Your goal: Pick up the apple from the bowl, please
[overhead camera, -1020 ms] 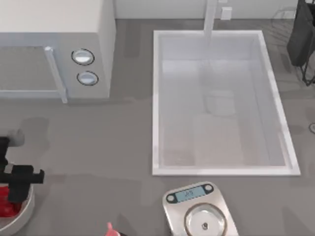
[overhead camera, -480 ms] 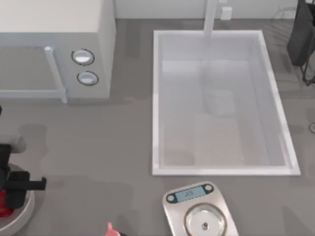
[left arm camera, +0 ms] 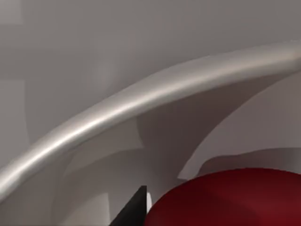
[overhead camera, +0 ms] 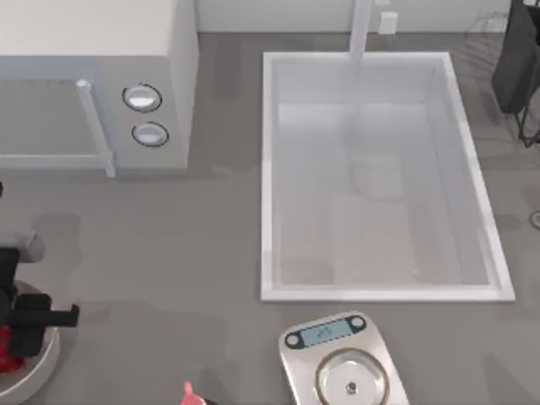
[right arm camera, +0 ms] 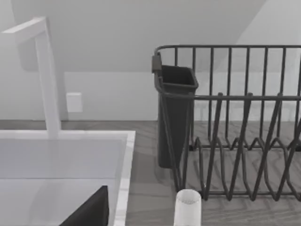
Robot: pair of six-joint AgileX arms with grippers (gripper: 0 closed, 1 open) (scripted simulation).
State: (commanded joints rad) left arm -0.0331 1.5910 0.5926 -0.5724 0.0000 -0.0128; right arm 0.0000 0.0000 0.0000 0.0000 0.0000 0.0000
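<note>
Apple [left arm camera: 230, 197]: glossy, dark red, rounded; lies inside the bowl.
Bowl [left arm camera: 141, 101]: white, round, thick smooth rim.
Left gripper [overhead camera: 18, 333]: over the bowl, above the apple; jaw state cannot be told.

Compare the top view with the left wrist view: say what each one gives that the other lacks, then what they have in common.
Top view: the wider scene, with the microwave, the sink, the silver scale, a tiny pink object, and the left tool over the bowl at the table's left edge.
Left wrist view: close detail, with the bowl's thick rim curving above the glossy red apple.
Both: the bowl with the apple inside it.
</note>
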